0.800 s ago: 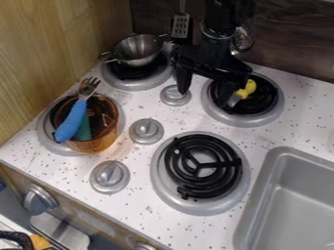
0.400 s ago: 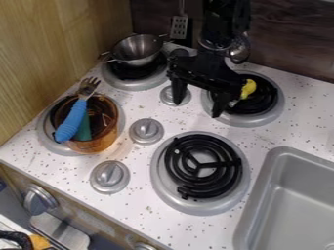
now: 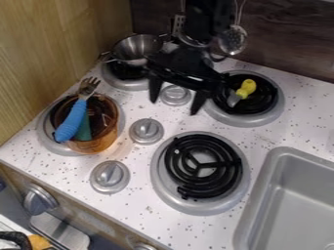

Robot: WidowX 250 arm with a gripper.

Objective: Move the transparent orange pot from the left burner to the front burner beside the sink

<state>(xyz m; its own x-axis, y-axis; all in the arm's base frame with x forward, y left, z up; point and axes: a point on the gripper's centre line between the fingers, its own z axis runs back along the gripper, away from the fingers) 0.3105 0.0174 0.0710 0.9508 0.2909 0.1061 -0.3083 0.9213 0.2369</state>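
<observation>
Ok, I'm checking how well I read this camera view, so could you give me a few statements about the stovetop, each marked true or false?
1. The gripper is open and holds nothing. True.
2. The yellow-handled utensil lies in the sink. False: the yellow-handled utensil is on a coil burner.
3. The fork at the brown pot has a red handle. False: the handle is blue.
4. A perforated spoon hangs in front of the dark back wall. True.
5. The metal bowl sits upside down. False: the metal bowl is upright, its opening facing up.
</observation>
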